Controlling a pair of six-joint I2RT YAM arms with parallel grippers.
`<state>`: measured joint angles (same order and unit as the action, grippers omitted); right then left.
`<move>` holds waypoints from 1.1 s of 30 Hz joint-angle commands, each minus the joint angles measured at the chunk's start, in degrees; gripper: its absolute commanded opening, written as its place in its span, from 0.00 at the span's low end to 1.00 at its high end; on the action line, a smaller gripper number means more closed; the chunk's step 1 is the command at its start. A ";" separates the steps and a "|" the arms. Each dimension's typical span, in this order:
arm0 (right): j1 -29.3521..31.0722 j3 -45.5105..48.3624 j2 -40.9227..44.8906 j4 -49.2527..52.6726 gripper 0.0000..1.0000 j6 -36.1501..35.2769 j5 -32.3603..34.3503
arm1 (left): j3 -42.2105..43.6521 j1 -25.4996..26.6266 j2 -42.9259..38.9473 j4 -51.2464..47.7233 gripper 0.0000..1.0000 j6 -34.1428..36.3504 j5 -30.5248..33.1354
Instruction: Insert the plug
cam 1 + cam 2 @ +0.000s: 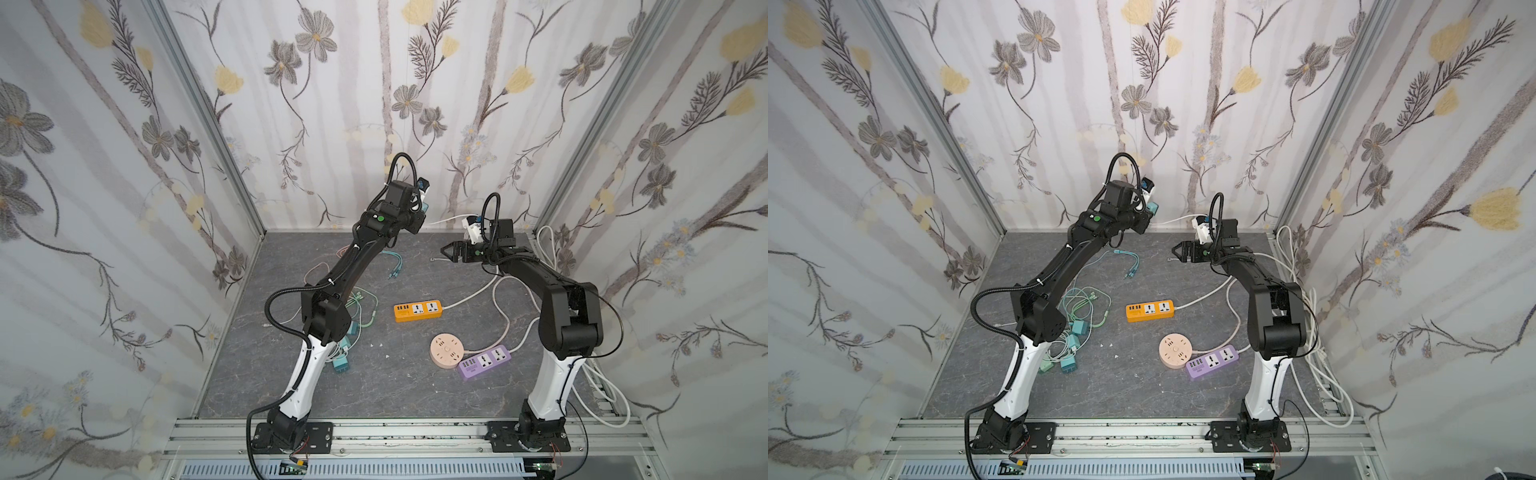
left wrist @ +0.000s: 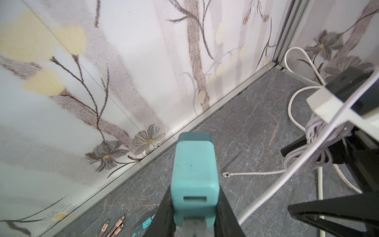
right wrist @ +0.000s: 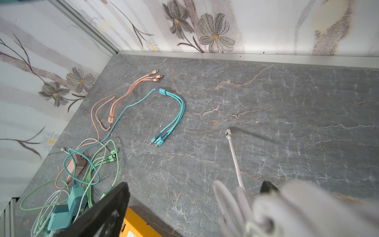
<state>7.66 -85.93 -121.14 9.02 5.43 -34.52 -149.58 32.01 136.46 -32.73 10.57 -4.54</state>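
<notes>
Underneath all: grey marbled stone-look surface (image 1: pixel 374 395), walled in by floral panels. Rising from the near edge, two black-and-white robot arms, left one (image 1: pixel 332 299) and right one (image 1: pixel 569 316), both bent toward the far edge. Along the right edge, loose loops of thick white power lead (image 1: pixel 602 386). By the left edge, partly under the left arm, a tangle of green, white and teal charging cables with teal adapters (image 1: pixel 1075 332). Near the middle, a flat orange plastic power strip (image 1: pixel 417 311). Closer to the near edge, a lilac plastic power strip (image 1: pixel 484 361) with a round peach socket puck (image 1: pixel 447 350) just beside its end, contact impossible to judge. High over the far edge, the left gripper (image 2: pixel 194 197), jaws clamped on two sides of the teal block-shaped plastic charger plug (image 2: pixel 193 164), well apart from every strip; prongs hidden, USB slot toward the wrist camera. Lower, near the far edge and right of its middle, the right gripper (image 1: pixel 446 252), jaws spread wide, nothing gripped. On the far half of the surface, a teal three-headed cable (image 3: pixel 174 115) and a pink three-headed cable (image 3: pixel 131 90). Running in between the parted right jaws, a thin white cable (image 3: pixel 234 160), small connector tip out ahead of the fingers
</notes>
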 commanded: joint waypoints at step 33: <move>2.03 27.81 27.89 -20.07 0.99 1.71 10.60 | 5.54 2.50 0.07 -1.01 0.00 8.34 -1.08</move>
<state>10.33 -62.35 -97.21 -1.87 0.80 -29.04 -146.30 33.93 138.19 -31.11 9.45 -1.56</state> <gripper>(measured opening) 0.994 0.246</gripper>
